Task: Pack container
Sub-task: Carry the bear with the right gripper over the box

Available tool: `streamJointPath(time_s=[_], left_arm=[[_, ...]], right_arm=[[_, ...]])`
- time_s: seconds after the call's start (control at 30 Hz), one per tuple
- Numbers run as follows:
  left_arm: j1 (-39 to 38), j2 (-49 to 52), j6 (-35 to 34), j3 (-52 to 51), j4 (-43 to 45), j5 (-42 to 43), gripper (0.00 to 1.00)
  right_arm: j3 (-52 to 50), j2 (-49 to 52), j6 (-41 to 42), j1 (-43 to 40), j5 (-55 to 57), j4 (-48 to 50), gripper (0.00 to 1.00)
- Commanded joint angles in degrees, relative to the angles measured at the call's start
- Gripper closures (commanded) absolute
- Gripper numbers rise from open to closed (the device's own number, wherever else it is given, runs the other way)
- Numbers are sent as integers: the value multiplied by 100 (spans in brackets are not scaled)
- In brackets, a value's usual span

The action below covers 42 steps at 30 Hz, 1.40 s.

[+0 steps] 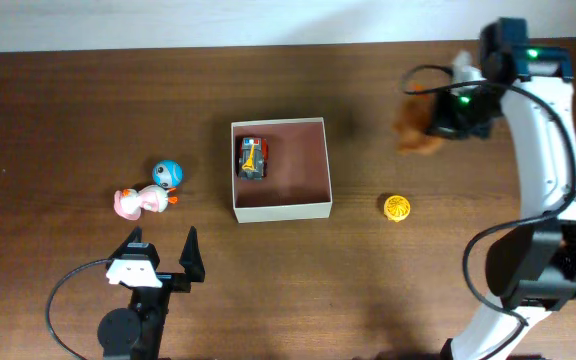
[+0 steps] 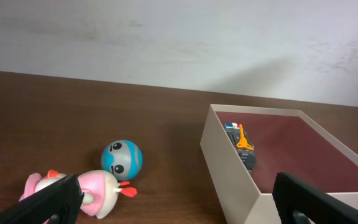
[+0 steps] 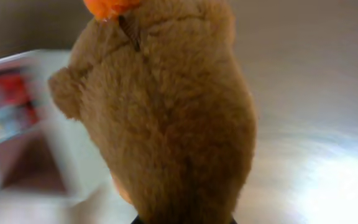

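The container (image 1: pixel 283 210), a shallow cream box with a pink-brown floor, sits mid-table with a toy car (image 1: pixel 252 158) inside; the left wrist view shows its wall (image 2: pixel 229 162) and the car (image 2: pixel 242 142). My right gripper (image 1: pixel 446 117) is shut on a brown plush toy (image 1: pixel 418 132), held to the right of the box. The plush (image 3: pixel 166 112) fills the blurred right wrist view and hides the fingers. My left gripper (image 1: pixel 162 240) stands open near the front edge, nothing between its fingers (image 2: pixel 48 205).
A blue round toy (image 1: pixel 168 173) and a pink duck toy (image 1: pixel 140 201) lie left of the box, just beyond the left gripper. A small yellow ball (image 1: pixel 397 207) rests right of the box.
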Motion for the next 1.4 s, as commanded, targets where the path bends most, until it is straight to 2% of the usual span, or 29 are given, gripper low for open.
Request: streamJointPath(time_s=[0.0, 0.1, 0.3, 0.47, 0.87, 1.07, 1.1, 1.13, 1.2, 1.23, 1.27, 1.37], left_arm=[[-22, -33, 90, -39, 13, -26, 0], [-22, -33, 90, -39, 13, -26, 1], [-22, -33, 90, -39, 13, -26, 0], [-22, -33, 90, -39, 13, -26, 0], [-22, -33, 90, -39, 13, -26, 0], [-22, -33, 90, -39, 13, -26, 0], [-22, -33, 90, -39, 13, -26, 1], [-22, -33, 90, -39, 13, -26, 0], [-22, -33, 90, -39, 13, -26, 0], [-22, -33, 90, -39, 13, -26, 0], [-22, -33, 90, -39, 13, -26, 0], [-22, -33, 90, -39, 13, -26, 0]], right_arm=[[160, -219, -461, 660, -1331, 118, 96], [153, -210, -461, 1231, -1215, 319, 96], [151, -114, -39, 2393, 264, 649, 96], [142, 262, 398, 2922, 1104, 761, 96], [142, 1091, 1423, 3034, 1950, 970, 96], [142, 1117, 1545, 3036, 2037, 1005, 96], [142, 1117, 1543, 3036, 2037, 997, 91], [142, 1119, 1543, 3036, 2024, 990, 82], [142, 1119, 1543, 3036, 2011, 984, 55], [142, 1119, 1543, 3036, 2011, 984, 45], [142, 1117, 1543, 3036, 1996, 986, 40], [142, 1117, 1543, 3036, 1969, 988, 37]])
